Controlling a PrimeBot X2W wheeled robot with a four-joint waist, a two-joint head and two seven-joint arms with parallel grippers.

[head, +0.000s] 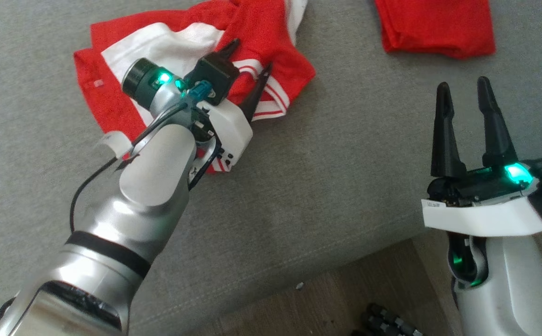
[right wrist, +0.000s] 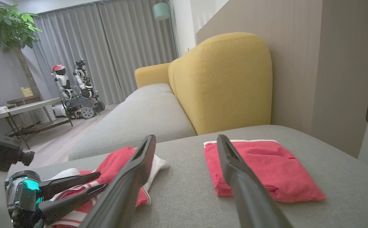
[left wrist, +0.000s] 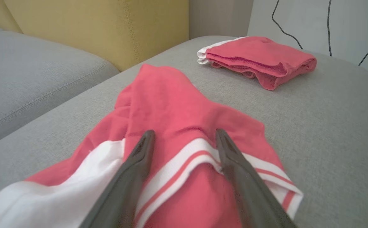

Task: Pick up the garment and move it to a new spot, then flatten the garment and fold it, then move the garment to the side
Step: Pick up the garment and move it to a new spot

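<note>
Crumpled garment on the seat, flattening not yet begun

The grey sofa cushion (head: 345, 177) carries the red-and-white garment (head: 107, 107) bunched, left of middle. A second red garment (head: 434, 25), already folded, sits well apart by the far right corner. The left gripper (head: 250, 56) hangs just over the bunched cloth with its jaws wide, straddling the striped hem (left wrist: 184, 158) and holding nothing. The right gripper (head: 463, 84) waits over the near edge at the right, jaws wide and empty too. I judge that the move to a new spot is done and flattening is the step in hand. The next move calls for both grippers to pinch opposite edges and draw the cloth out flat, with care to catch a single layer.
</note>
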